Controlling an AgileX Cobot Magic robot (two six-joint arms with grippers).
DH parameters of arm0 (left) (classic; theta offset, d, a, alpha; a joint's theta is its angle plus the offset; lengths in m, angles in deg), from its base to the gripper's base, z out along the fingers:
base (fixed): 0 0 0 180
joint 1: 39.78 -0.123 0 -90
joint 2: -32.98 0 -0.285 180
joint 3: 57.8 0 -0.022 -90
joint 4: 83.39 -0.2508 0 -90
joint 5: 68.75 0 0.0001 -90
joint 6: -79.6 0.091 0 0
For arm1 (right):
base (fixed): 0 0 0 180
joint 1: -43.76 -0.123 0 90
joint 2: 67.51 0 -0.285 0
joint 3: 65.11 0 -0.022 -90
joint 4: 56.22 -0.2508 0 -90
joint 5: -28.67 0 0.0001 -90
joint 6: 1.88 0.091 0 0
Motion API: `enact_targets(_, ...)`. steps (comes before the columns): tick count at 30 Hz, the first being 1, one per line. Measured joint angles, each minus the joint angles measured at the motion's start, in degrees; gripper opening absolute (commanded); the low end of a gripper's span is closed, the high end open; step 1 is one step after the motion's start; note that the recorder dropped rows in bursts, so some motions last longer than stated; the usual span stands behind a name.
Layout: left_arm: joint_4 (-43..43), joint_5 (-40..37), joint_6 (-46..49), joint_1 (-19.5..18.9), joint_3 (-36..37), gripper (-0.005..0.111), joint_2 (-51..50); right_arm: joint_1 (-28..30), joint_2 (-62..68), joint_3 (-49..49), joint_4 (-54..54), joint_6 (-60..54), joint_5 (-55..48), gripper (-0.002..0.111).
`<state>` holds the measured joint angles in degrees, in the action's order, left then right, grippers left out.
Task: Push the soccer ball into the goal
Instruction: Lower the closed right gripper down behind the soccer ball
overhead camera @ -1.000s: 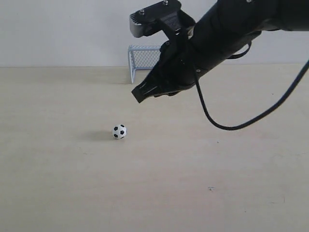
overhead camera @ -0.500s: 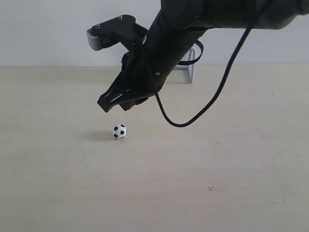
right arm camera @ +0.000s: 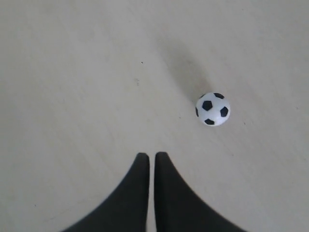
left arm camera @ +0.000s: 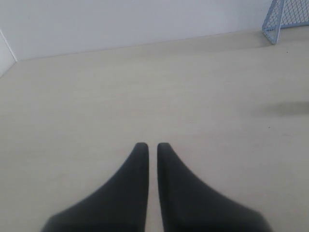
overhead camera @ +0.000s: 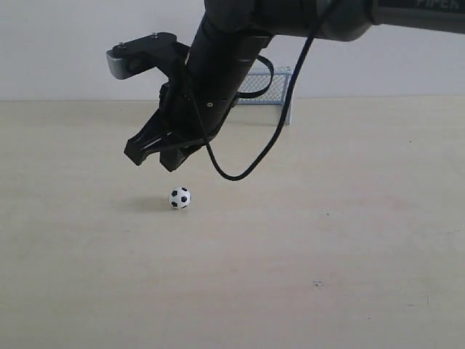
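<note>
The soccer ball [overhead camera: 179,198] is a tiny white ball with black patches, resting on the pale table. My right gripper [overhead camera: 147,157] reaches across from the right and hangs above the ball, a little to its left, without touching it. In the right wrist view the right gripper [right arm camera: 151,155] is shut and empty, with the soccer ball [right arm camera: 213,108] off to one side ahead of the tips. The goal [overhead camera: 270,85] stands at the back against the wall, partly hidden behind the arm. My left gripper [left arm camera: 152,145] is shut and empty over bare table, with a corner of the goal [left arm camera: 282,19] in its view.
A black cable [overhead camera: 251,163] loops down from the right arm above the table. A white wall [overhead camera: 58,51] closes the far edge behind the goal. Pale wooden table surface [overhead camera: 327,240] spreads around the ball.
My right arm has swept leftward across the exterior view, uncovering the goal's right side and bringing the gripper from right of the ball to above and left of it. The ball has stayed put.
</note>
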<state>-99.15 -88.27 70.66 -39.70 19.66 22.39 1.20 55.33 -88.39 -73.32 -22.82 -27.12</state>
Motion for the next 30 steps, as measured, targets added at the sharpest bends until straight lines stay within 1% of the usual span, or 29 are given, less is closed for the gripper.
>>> enact_targets(8, 0.0, 0.0, 0.0, 0.0, 0.0, 0.006, 0.0, -1.4, 5.0, -7.0, -0.7, 0.0, -3.9, 0.000)
enact_targets(21, 0.0, 0.0, 0.0, 0.0, 0.0, 0.006, 0.0, -1.4, 13.4, -16.5, -1.2, 0.0, -8.8, 0.000)
enact_targets(30, 0.0, 0.0, 0.0, 0.0, 0.0, 0.006, 0.0, -1.4, 16.9, -18.9, -1.2, 0.0, -9.9, 0.000)
